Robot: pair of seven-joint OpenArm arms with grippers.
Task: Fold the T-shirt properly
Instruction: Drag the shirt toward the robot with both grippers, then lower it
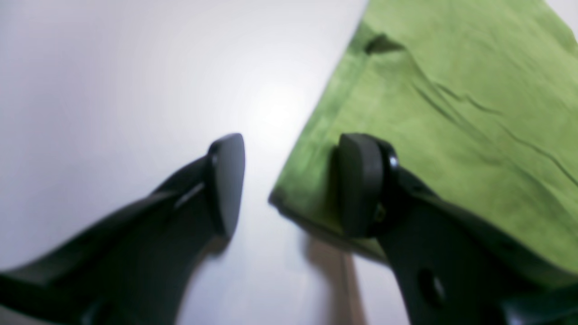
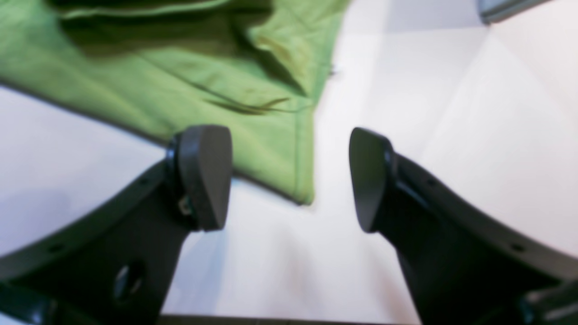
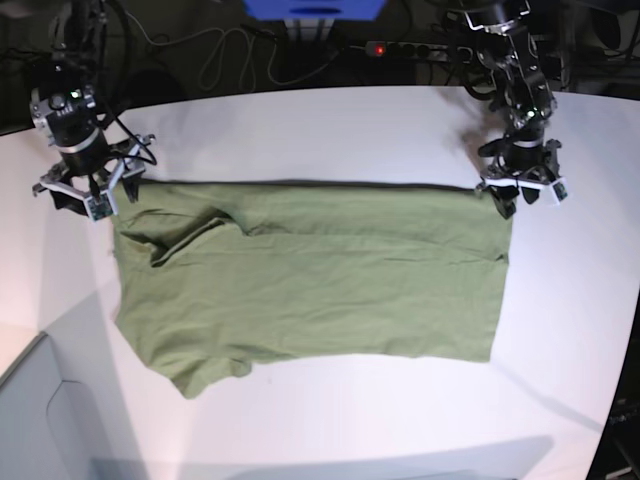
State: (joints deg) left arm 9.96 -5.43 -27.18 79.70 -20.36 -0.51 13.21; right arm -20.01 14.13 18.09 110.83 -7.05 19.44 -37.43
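The T-shirt [image 3: 310, 280] lies flat on the white surface [image 3: 330, 120], folded over once, with the left gripper [image 1: 289, 185] and right gripper [image 2: 289, 178] both partly open and empty at its far corners, so next they likely will grab those corners.

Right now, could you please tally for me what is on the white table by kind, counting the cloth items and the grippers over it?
Cloth items: 1, the T-shirt, green, lying on the table.
Grippers: 2, the left gripper and the right gripper, both open, each at a far corner of the cloth.
Total: 3.
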